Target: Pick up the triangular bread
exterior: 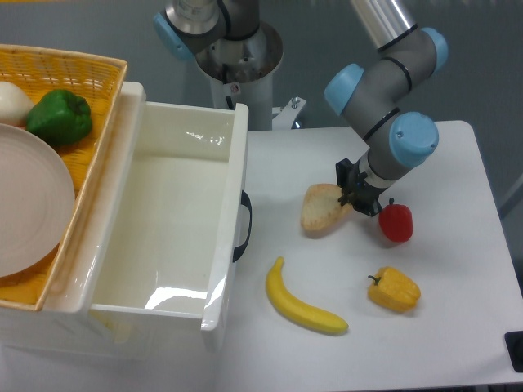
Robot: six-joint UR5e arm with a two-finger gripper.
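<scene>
– Where's the triangular bread point(324, 209)?
– On the white table point(458, 253), betw. the white bin point(176, 220) & red pepper point(396, 223), banana point(302, 304) below it.
– Ur gripper point(353, 194)?
– At its right edge, fingers closed onto the slice, which looks tilted.

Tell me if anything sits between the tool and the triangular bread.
Nothing visible does. The tool is already at the right edge of the triangular bread. The red pepper lies on the tool's other side, away from the bread.
</scene>
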